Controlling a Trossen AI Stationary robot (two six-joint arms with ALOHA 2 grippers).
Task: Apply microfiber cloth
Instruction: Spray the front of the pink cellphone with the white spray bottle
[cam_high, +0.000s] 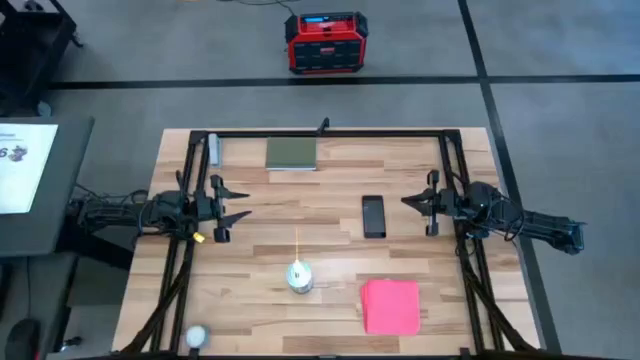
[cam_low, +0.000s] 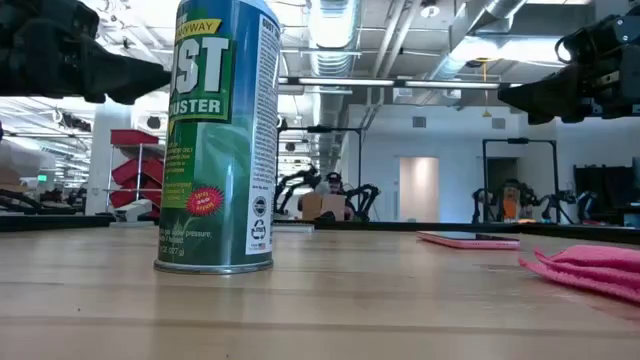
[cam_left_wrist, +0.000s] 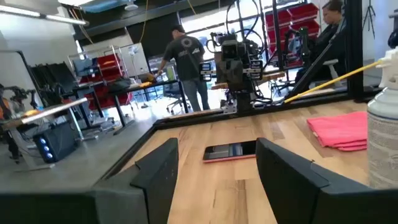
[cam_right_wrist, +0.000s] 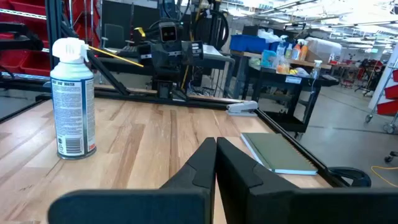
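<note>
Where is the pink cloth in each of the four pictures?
High view: the microfiber cloth lies flat near the table's front edge, right of the spray can.
Low view: the cloth is at the right edge, right of the can.
Left wrist view: the cloth sits at the right, next to the can.
Right wrist view: not in it.
Shared landmark: the spray can appears in every view.

spray can (cam_low: 215, 140), "ST", "USTER" on label

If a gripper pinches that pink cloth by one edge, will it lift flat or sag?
The microfiber cloth probably sags: the low view shows soft rumpled folds. It looks light, so it may drag or bunch on the wooden table if pushed.
</note>
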